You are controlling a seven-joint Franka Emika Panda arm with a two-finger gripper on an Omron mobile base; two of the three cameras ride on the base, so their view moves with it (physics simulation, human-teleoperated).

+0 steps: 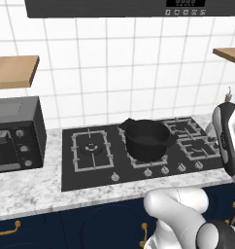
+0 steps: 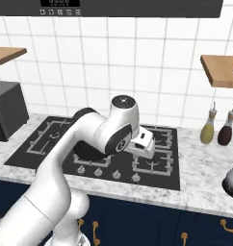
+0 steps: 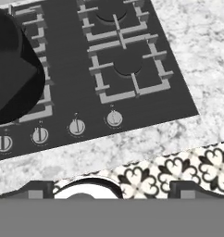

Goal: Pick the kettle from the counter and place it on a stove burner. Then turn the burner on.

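The kettle [image 2: 232, 180], small and silvery-grey, sits on the marble counter [image 2: 205, 168] at the far right, partly cut off by the frame edge. My white hand [image 2: 143, 142] hovers over the right part of the black cooktop [image 2: 22, 156], well left of the kettle. In the hand view my gripper [image 3: 109, 189] is open with nothing between its fingertips [image 3: 37, 187], above the counter's front edge [image 3: 109, 148] below the knobs. The ring stove burner [image 1: 90, 146] in its square grate lies at the cooktop's left end, also in the right base view [image 2: 53, 136].
A big black pot [image 1: 147, 140] stands on the middle grate. Two smaller grates [image 3: 125, 69] lie to its right. Several knobs [image 3: 115, 119] line the cooktop's front. Two bottles [image 2: 208, 127] stand behind the kettle. A microwave [image 1: 15, 136] sits far left.
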